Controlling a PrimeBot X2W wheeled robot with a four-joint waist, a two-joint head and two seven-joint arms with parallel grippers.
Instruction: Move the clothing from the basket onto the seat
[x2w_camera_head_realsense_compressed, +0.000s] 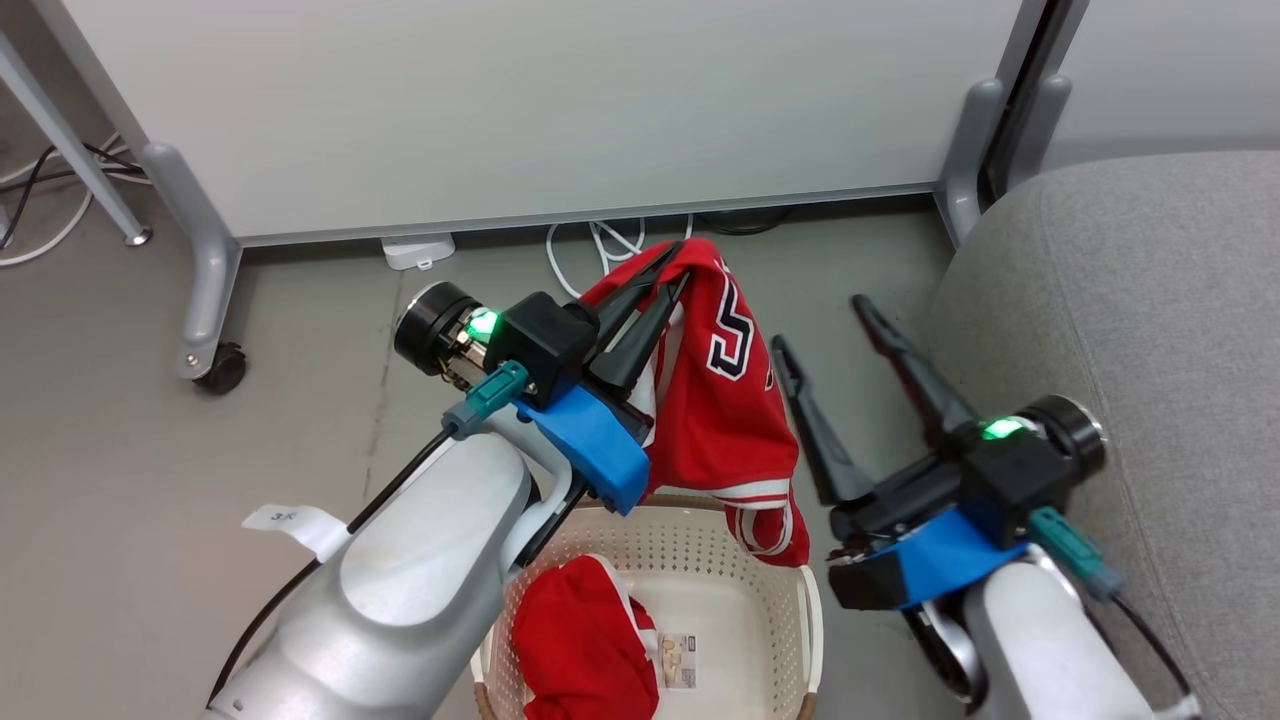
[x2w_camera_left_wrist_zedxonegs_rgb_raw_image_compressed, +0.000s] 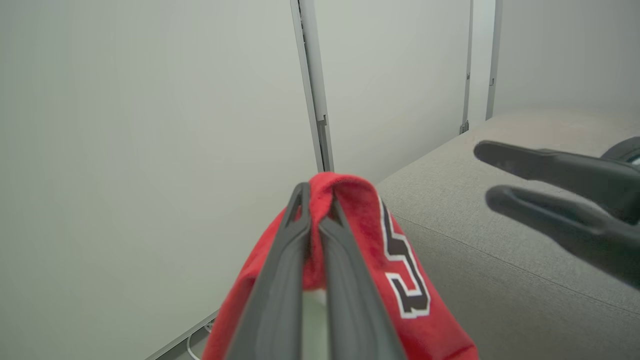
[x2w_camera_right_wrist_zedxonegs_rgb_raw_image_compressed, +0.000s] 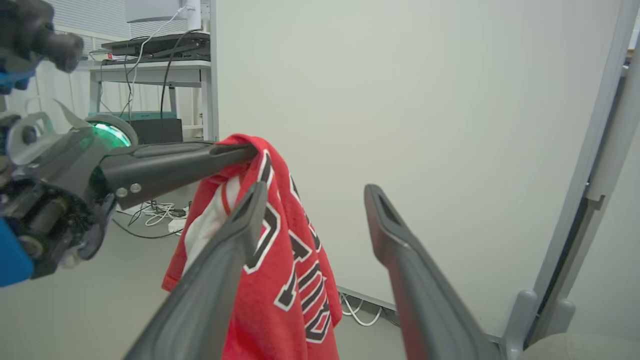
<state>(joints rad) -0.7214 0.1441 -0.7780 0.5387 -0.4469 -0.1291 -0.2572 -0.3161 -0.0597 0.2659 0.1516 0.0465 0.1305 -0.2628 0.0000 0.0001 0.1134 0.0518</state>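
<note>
Well, my left pincer (x2w_camera_head_realsense_compressed: 682, 260) clamps a bunched fold of the jersey (x2w_camera_head_realsense_compressed: 730, 430); it seems soft, light, hanging limp beneath.

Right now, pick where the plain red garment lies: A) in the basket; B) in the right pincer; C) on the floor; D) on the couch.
A: the plain red garment sits inside the basket, while the left pincer holds the lettered jersey up.

Jersey (x2w_camera_head_realsense_compressed: 730, 420) above the basket (x2w_camera_head_realsense_compressed: 690, 552), second garment (x2w_camera_head_realsense_compressed: 580, 640) inside, seat (x2w_camera_head_realsense_compressed: 1130, 320) to the right
</note>
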